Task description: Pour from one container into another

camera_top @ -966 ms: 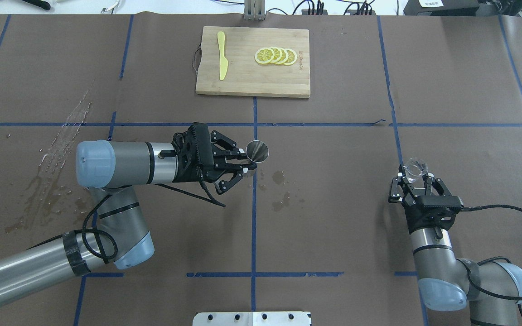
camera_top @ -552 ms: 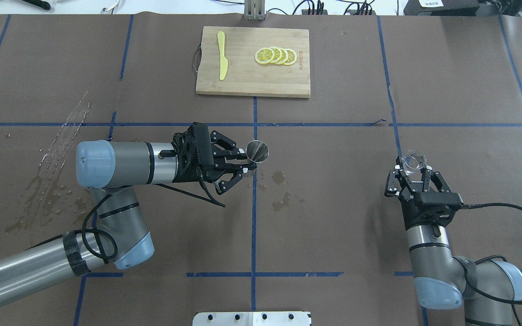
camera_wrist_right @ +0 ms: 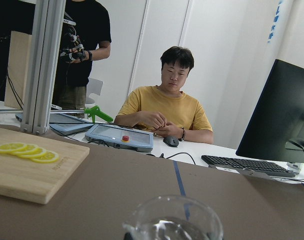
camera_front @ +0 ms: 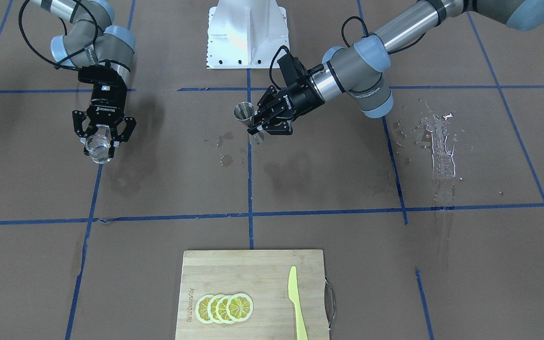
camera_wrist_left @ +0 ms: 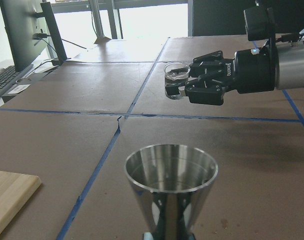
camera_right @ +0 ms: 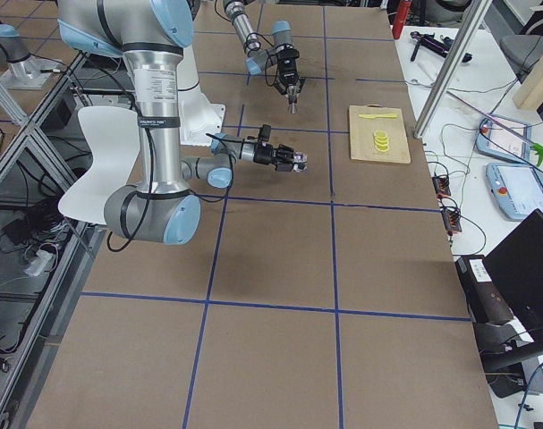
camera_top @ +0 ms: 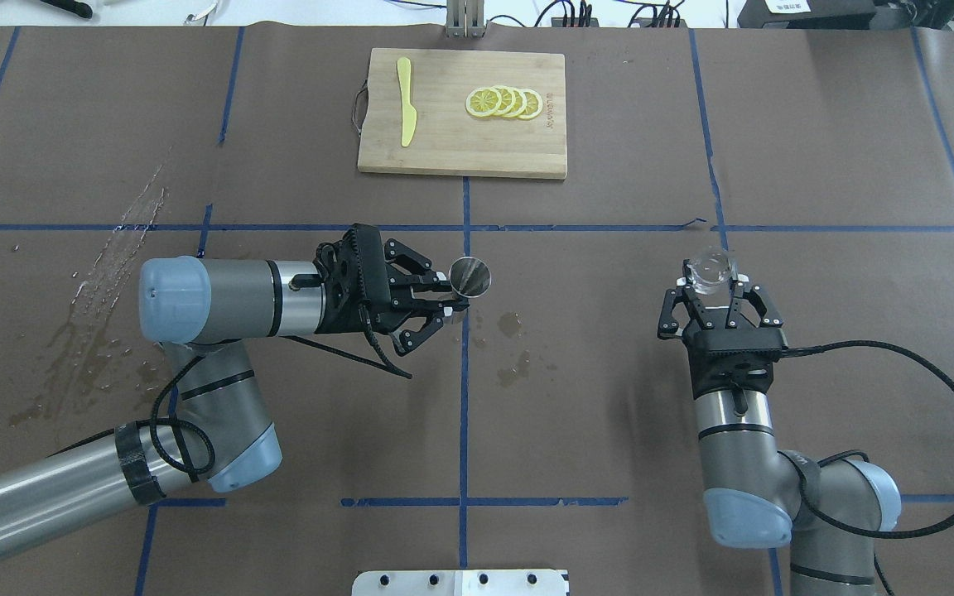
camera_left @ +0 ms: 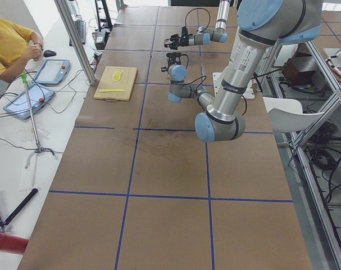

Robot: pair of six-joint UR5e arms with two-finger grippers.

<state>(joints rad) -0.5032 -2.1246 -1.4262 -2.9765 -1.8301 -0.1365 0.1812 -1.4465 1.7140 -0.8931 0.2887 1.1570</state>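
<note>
The silvery hourglass jigger stands upright in the air near the table's middle, with my left gripper shut on its waist from the side. In the left wrist view its open upper cone fills the foreground. The small clear glass tumbler is held upright above the table to the right, with my right gripper shut on it. From across the table the tumbler and jigger are well apart. The tumbler's rim shows at the bottom of the right wrist view.
A wooden cutting board at the far middle carries lemon slices and a yellow knife. Wet spots lie just beneath and right of the jigger, and a wet streak marks the left side.
My right arm has carried the tumbler to the left and farther from the robot, closer to the jigger. The left arm and jigger have stayed still.
</note>
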